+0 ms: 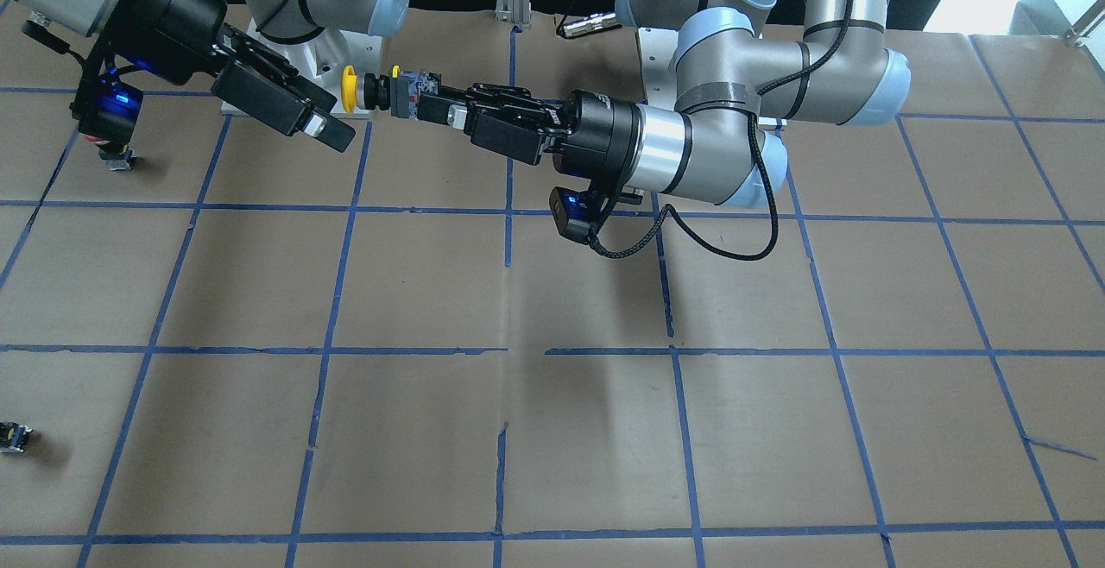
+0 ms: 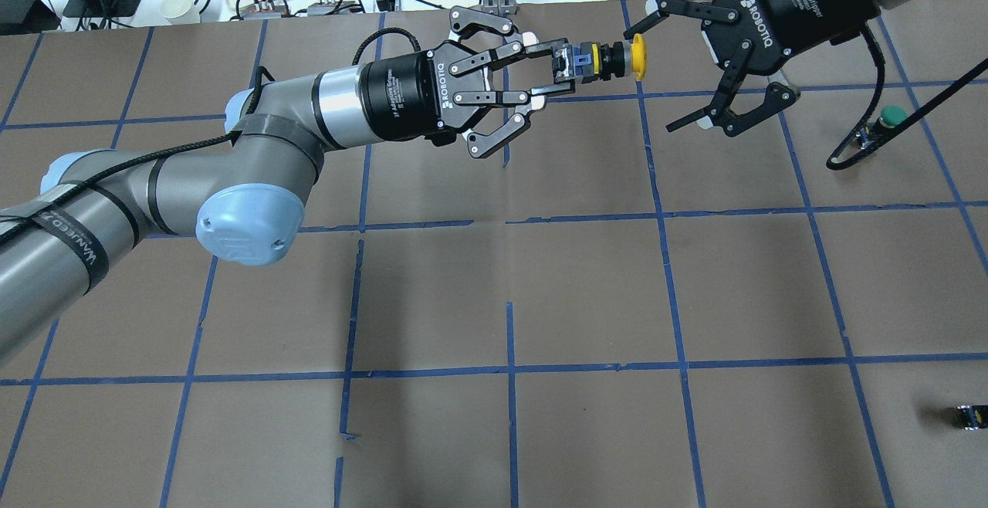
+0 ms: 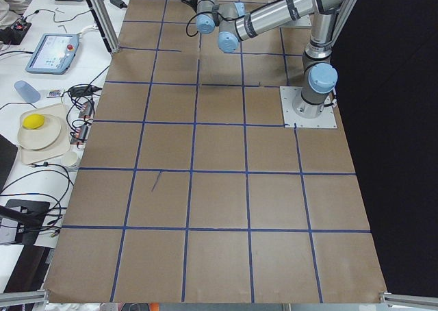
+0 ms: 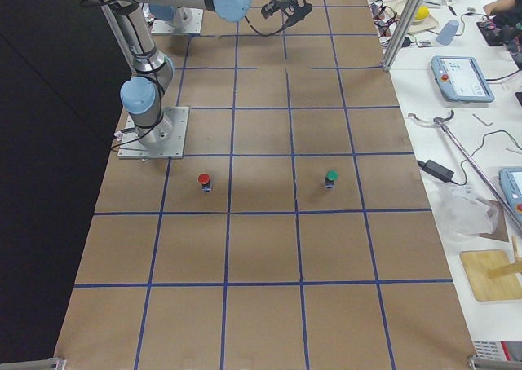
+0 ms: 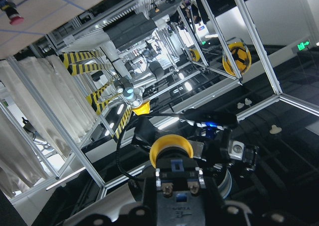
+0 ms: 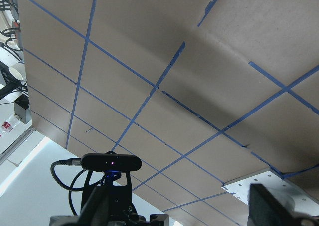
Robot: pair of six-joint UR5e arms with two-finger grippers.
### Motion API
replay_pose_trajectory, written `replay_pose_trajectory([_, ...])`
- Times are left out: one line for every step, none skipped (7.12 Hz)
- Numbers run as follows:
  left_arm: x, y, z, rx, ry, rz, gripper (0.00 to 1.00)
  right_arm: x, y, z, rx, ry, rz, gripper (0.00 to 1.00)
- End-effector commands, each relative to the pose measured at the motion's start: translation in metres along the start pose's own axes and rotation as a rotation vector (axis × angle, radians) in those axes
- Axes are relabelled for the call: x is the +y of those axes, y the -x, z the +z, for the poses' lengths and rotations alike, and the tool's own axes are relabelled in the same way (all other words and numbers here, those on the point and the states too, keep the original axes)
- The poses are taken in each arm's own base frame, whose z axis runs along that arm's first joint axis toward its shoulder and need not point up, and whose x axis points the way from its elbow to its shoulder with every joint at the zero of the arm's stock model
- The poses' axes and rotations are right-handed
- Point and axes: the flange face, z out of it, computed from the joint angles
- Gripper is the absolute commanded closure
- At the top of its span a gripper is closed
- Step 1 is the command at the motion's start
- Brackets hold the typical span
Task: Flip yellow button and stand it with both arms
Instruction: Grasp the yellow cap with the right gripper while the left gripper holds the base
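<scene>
From overhead: brown worktop [image 2: 587, 292] marked with a grid of blue tape. Yellow button [image 2: 598, 60] held in the air on its side, its blocky body gripped between the fingers of the left gripper [image 2: 570, 68], with the yellow cap pointing away toward the right gripper [image 2: 652, 79]. Right gripper with fingers spread wide, holding nothing, its tips just beside the cap. Green-capped button [image 2: 891, 116] upright on the worktop beyond the right gripper. Red-capped button's body [image 2: 971, 415] well apart, at the picture's edge.

From across the worktop: the same pairing mirrored, with the left gripper clamped on the button's body and the cap right next to one spread finger of the right gripper. Not clear whether touching.

From the end on the robot's left: both arms far off and small at the top of the picture, button too small to make out.

From the end on the robot's right: red-capped button [image 4: 204, 180] and the green-capped one both upright on the worktop, well apart from each other and far from the grippers.

From the left wrist: back of the button's body close up at bottom centre, yellow cap just beyond it.

From the right wrist: mostly taped worktop and the left arm's small black wrist camera [image 6: 110, 162].
</scene>
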Motion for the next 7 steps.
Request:
replay_pose_trajectory([0.004,-0.007,0.005,-0.006,0.010,0.020,0.86,0.004,0.004,-0.003,-0.031,0.018,0.037,0.01])
replay_pose_trajectory([0.005,-0.008,0.006,-0.010,0.009,0.010,0.86,0.007,0.007,-0.004,-0.056,0.038,0.041,0.01])
replay_pose_trajectory([0.004,-0.007,0.008,-0.016,0.007,0.009,0.86,0.012,0.006,-0.008,-0.063,0.034,0.041,0.01])
replay_pose_trajectory([0.005,-0.007,0.009,-0.018,0.009,0.009,0.86,0.019,0.005,-0.011,-0.066,0.028,0.043,0.01])
replay_pose_trajectory([0.005,-0.007,0.009,-0.017,0.010,0.009,0.86,0.023,0.004,-0.013,-0.070,0.025,0.054,0.01])
replay_pose_trajectory([0.006,-0.007,0.010,-0.018,0.010,0.012,0.86,0.025,0.003,-0.014,-0.068,0.027,0.061,0.03])
replay_pose_trajectory([0.006,-0.007,0.010,-0.018,0.010,0.010,0.84,0.030,0.001,-0.016,-0.066,0.029,0.066,0.04])
